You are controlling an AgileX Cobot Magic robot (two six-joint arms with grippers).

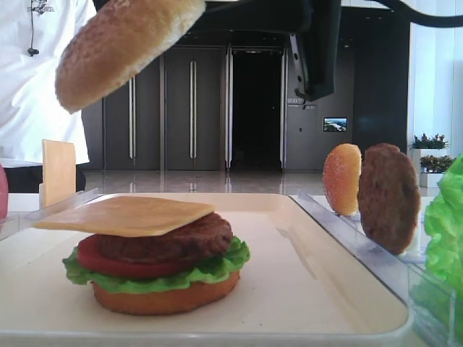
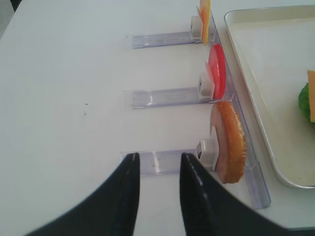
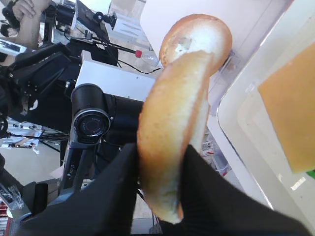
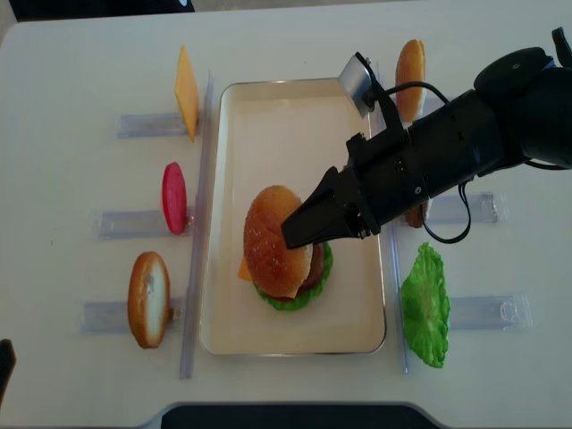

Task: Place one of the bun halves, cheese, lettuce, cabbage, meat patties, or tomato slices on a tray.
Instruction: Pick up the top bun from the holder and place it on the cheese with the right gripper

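Right fingers (image 3: 157,189) clamp bun top (image 4: 271,239) edge, clear above cheese (image 1: 126,215); left fingers (image 2: 157,169) half open, empty.

4 bun halves (image 4: 275,241), 2 cheese (image 4: 186,92), 2 tomato slices (image 4: 173,197), 2 meat patties (image 1: 388,196).

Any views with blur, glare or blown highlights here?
Low exterior view: the lettuce at right stays clearly green; the bun top is soft, close to the lens. Right wrist view: small glint on the tray, background sharp. Left wrist view: left gripper fingers blurred. Overhead view: even light, no glare.
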